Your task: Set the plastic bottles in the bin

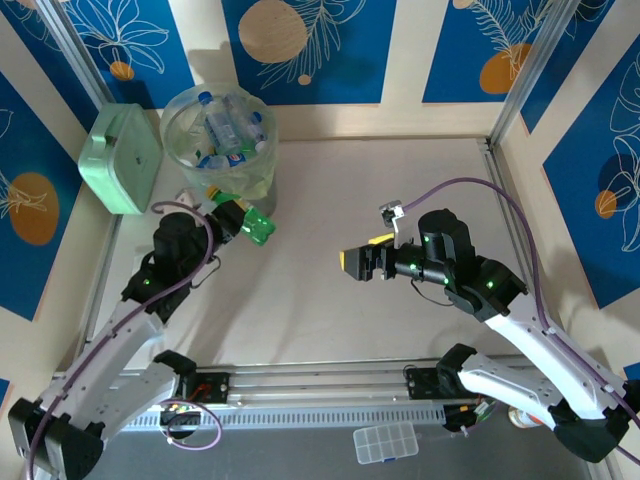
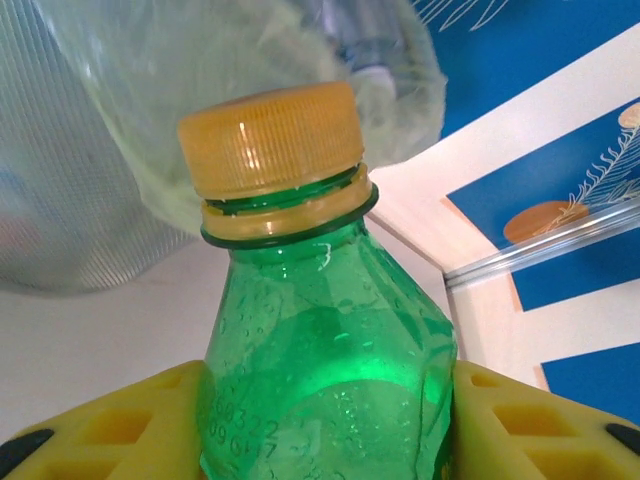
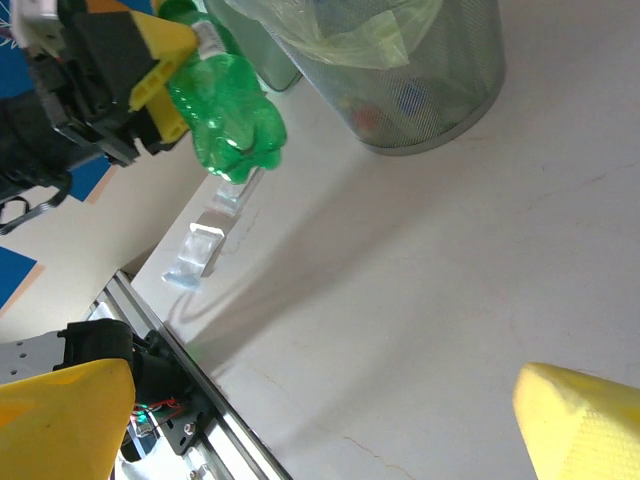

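- Top view: the left gripper (image 1: 236,218) pinches the green bottle (image 1: 258,226) just beside the bin (image 1: 168,135); the bottle's long axis seems slanted, base jutting right, neck towards the bin
- Left wrist: the yellow cap (image 2: 270,135) points away from the yellow fingers (image 2: 110,425), which press the body from both sides
- Right wrist: the right gripper (image 3: 330,405) stands spread, nothing between its tips
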